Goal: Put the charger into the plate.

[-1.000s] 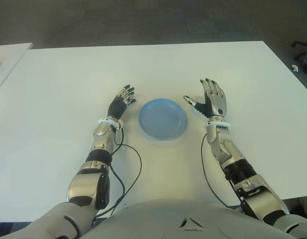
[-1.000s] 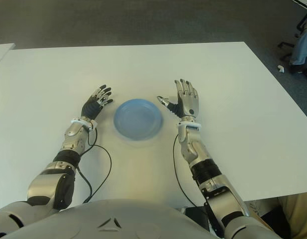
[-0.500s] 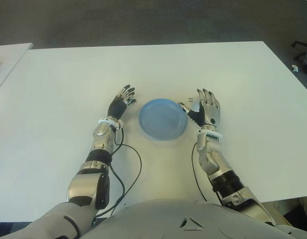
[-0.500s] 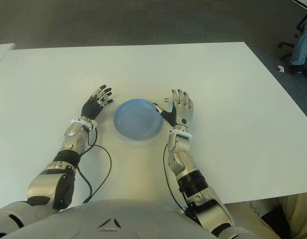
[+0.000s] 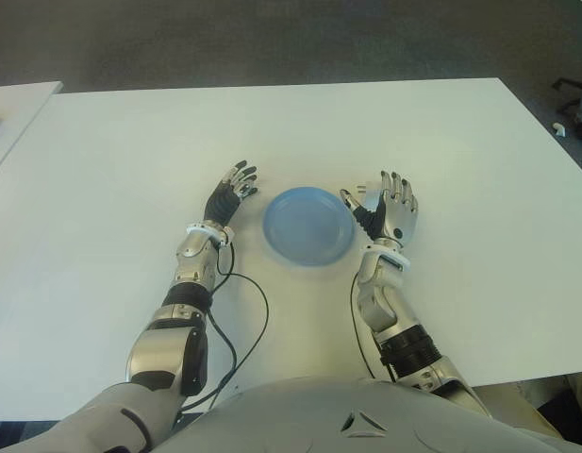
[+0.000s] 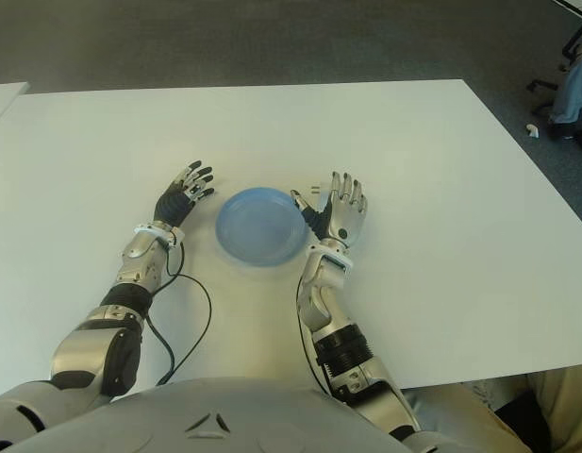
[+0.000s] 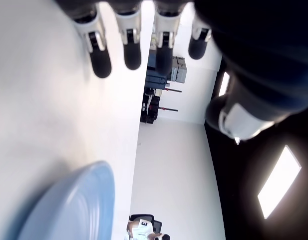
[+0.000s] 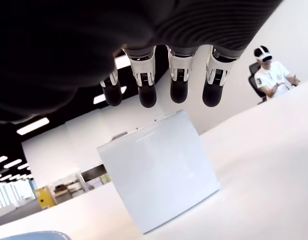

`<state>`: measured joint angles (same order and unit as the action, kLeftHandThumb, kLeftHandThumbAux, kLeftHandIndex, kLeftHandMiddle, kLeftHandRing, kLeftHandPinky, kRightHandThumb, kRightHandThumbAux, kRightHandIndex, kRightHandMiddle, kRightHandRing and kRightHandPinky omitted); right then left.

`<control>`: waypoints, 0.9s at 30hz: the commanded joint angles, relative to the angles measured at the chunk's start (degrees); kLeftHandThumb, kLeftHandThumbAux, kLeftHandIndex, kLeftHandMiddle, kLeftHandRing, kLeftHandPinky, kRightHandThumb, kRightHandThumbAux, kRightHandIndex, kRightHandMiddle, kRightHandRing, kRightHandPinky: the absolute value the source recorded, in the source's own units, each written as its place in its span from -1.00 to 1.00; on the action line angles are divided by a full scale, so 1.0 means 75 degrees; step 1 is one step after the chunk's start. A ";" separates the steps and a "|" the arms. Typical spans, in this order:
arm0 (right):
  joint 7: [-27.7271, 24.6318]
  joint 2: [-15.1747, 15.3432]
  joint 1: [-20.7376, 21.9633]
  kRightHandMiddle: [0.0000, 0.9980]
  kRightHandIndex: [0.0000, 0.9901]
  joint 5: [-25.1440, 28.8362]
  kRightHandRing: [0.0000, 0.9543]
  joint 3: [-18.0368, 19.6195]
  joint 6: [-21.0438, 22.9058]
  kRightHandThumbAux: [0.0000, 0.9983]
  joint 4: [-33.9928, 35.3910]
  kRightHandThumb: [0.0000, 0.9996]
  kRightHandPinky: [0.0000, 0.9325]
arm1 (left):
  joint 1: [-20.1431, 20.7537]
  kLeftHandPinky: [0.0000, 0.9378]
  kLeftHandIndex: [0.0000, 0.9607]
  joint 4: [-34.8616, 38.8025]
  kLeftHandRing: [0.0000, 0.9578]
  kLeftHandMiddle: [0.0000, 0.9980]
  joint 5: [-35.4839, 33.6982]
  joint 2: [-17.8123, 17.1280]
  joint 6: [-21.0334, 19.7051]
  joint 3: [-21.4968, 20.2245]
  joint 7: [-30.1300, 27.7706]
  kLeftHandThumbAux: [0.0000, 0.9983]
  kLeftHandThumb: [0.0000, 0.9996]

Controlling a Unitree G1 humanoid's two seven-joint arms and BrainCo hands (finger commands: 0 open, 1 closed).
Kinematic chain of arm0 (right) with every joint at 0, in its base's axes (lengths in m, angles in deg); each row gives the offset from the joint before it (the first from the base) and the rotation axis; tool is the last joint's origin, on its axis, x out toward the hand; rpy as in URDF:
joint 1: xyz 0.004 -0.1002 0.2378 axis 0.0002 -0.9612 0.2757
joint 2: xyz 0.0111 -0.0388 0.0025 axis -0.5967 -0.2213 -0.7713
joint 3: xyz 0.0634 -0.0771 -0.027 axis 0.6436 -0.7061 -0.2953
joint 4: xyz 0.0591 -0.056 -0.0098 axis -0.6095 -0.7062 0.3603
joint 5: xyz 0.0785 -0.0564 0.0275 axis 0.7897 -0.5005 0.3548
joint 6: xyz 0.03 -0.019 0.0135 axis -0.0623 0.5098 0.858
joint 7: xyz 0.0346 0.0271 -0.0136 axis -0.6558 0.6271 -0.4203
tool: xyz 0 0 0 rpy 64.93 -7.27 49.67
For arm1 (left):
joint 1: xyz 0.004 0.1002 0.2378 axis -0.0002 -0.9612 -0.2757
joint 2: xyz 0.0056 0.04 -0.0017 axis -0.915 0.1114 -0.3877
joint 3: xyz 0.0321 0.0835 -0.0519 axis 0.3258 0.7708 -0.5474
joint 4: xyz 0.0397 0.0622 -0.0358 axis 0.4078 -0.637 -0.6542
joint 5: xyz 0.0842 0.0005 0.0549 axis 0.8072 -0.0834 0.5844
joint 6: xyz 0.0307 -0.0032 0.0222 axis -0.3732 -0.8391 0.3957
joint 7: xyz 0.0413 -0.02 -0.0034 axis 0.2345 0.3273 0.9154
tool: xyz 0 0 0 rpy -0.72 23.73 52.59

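Left hand (image 5: 231,192): forearm stretched forward, fingers (image 7: 100,57) straight and spread, holding nothing. Right hand (image 5: 389,209): elbow bent close to the torso, palm turned left, fingers (image 8: 145,85) extended and apart, thumb angled left, nothing grasped.

The plate (image 5: 307,225) is plain pale blue, without pattern. The charger (image 8: 161,174) is a glossy white block. The tabletop (image 5: 121,151) is plain white; the floor (image 5: 272,38) beyond it is dark grey. Both the left hand (image 5: 230,193) and the right hand (image 5: 386,209) are silver-grey with black palms and black fingertips (image 8: 178,91).
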<state>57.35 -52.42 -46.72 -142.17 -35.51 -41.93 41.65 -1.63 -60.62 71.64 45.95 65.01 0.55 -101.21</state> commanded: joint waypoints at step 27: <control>0.1624 -0.0570 0.1099 -1.00 -1.00 0.0498 -1.00 0.0391 0.0225 -0.65 -0.2029 -0.27 -1.00 | -0.0061 -0.75 -0.84 -0.0430 -0.71 -0.70 -0.0014 -0.0145 -0.0129 -0.0063 -0.0251 0.25 -1.00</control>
<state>69.00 -55.42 -39.07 -139.54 -32.70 -39.86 27.58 -0.84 -61.97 71.55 45.41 65.30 0.28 -102.54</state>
